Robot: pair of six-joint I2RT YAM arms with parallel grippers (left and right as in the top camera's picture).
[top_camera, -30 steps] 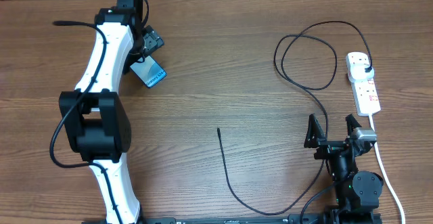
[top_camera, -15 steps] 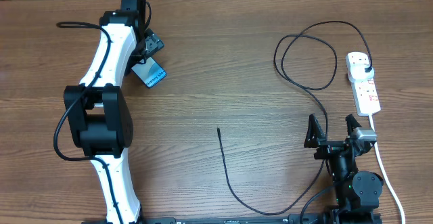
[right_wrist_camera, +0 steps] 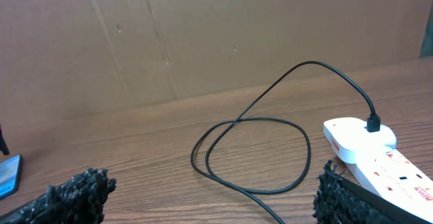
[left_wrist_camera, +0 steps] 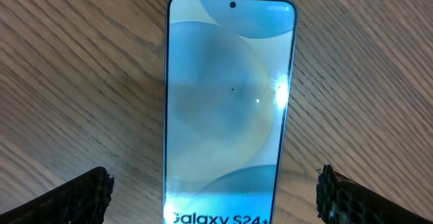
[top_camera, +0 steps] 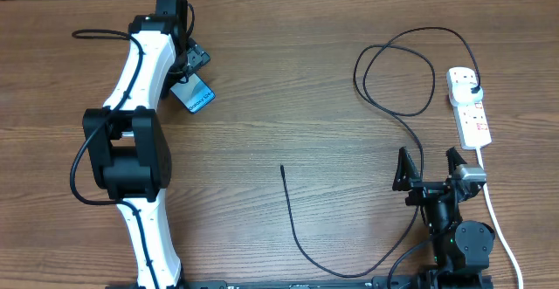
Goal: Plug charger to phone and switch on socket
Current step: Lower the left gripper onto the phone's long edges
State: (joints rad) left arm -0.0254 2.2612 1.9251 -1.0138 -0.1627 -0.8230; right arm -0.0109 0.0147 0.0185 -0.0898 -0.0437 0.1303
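Creeping in over the phone [left_wrist_camera: 230,102] toward the worktop's [top_camera: 288,79] far-left corner, the left pincer [left_wrist_camera: 216,197] is still moving, wide open, empty. Opposite, the right pincer [right_wrist_camera: 213,197] gapes empty too; charger [top_camera: 284,177] untouched.

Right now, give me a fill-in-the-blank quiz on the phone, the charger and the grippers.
The phone lies with its lit screen facing ____.
The charger has its black plug seated in the white ____.
The left gripper and the right gripper both stand ____.
Missing words: up; socket; open.
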